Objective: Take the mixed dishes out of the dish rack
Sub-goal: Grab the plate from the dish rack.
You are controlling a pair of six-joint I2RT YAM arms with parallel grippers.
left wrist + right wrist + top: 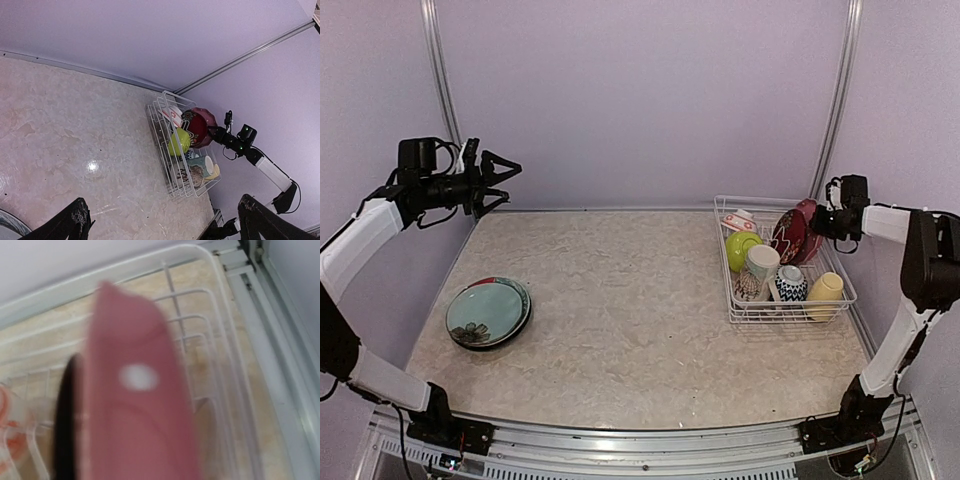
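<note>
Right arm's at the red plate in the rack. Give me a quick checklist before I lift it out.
1. Right gripper at the rim of the red plate: ok.
2. Jaws clamped on it: cannot tell; wrist view blurred.
3. Plate free of the lime-green bowl: cannot tell.
4. Left gripper open, raised, away from the dish rack: ok.
5. Bare table beside the teal plate for setting down: ok.
</note>
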